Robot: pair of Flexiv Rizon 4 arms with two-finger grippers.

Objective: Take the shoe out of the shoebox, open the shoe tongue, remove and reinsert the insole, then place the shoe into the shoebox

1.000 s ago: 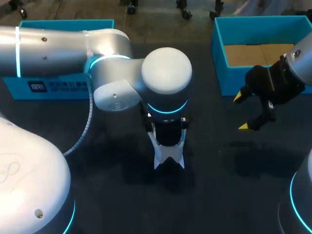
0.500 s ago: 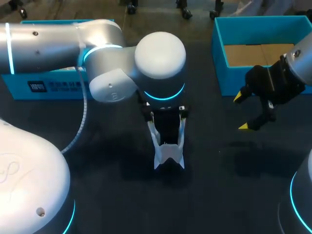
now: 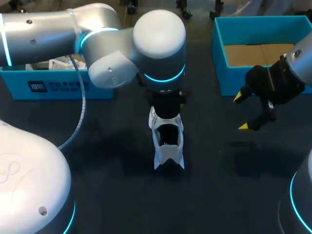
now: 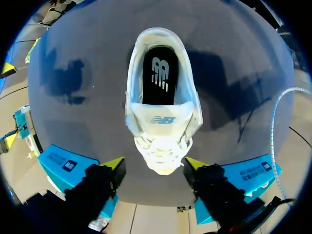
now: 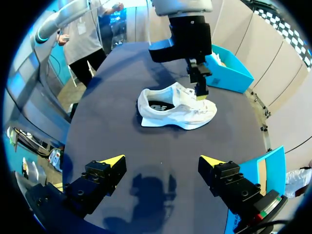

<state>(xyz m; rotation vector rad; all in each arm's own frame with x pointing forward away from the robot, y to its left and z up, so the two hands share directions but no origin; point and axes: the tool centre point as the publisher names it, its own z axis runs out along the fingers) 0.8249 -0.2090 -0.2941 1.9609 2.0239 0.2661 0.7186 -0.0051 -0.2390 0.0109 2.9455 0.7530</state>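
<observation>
Far left on the dark surface (image 3: 122,204): a blue box (image 3: 58,87) with white paper showing inside. It sits at the far side, partly hidden by my left arm (image 3: 97,44). That arm comes in from the left, crosses in front of the box and ends over the middle.

Left jaws point down at a slight tilt over the toe end of the white shoe (image 3: 167,144). They are released, with the yellow tips (image 4: 113,164) spread wide and the toe between them in the left wrist view. There's a gap on each side, so no grip. From the right wrist view one tip sits just at the laces; I can't tell if it touches.

The shoe stands on its sole mid-surface, outside both boxes, heel toward me and toe away. The tongue (image 4: 161,119) stands up at the front of the opening. The dark insole (image 4: 158,75) lies flat inside the shoe.

Right of the shoe is bare surface. Right jaws hover above it, well apart from the shoe. They are released, yellow tips (image 3: 242,126) apart and nothing between them.

Far right: the second blue box (image 3: 218,58), open-topped, brown bottom showing, just behind the right jaws.
</observation>
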